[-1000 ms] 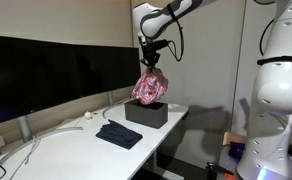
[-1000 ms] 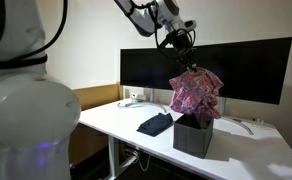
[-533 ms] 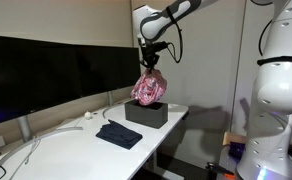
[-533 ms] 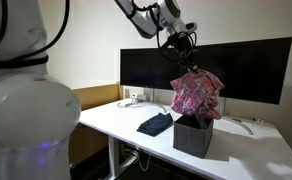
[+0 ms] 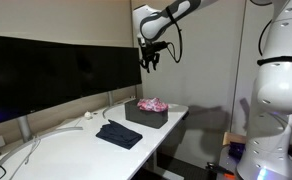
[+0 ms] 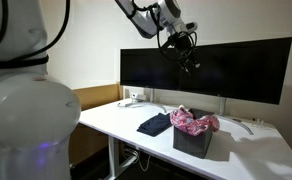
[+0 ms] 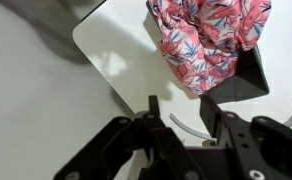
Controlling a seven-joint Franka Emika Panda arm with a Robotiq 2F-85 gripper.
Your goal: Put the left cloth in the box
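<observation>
A pink floral cloth [image 5: 152,104] lies bunched in the dark box [image 5: 146,115] on the white table; it also shows in the box in an exterior view [image 6: 194,123] and in the wrist view [image 7: 211,35]. The box's dark side shows below it [image 6: 191,140] and in the wrist view [image 7: 244,80]. My gripper [image 5: 149,62] hangs open and empty well above the box, also seen high up in an exterior view [image 6: 189,62] and in the wrist view [image 7: 181,118]. A dark blue cloth [image 5: 119,134] lies flat on the table beside the box [image 6: 156,124].
A wide black monitor [image 5: 46,72] stands along the back of the table [image 6: 146,70]. White cables [image 5: 31,150] lie on the table [image 5: 76,155]. A white robot body [image 5: 276,90] stands beside the table edge.
The gripper has opened and let go of the pink floral cloth, which has dropped from hanging under the jaws down into the box. The gripper stays high above.
</observation>
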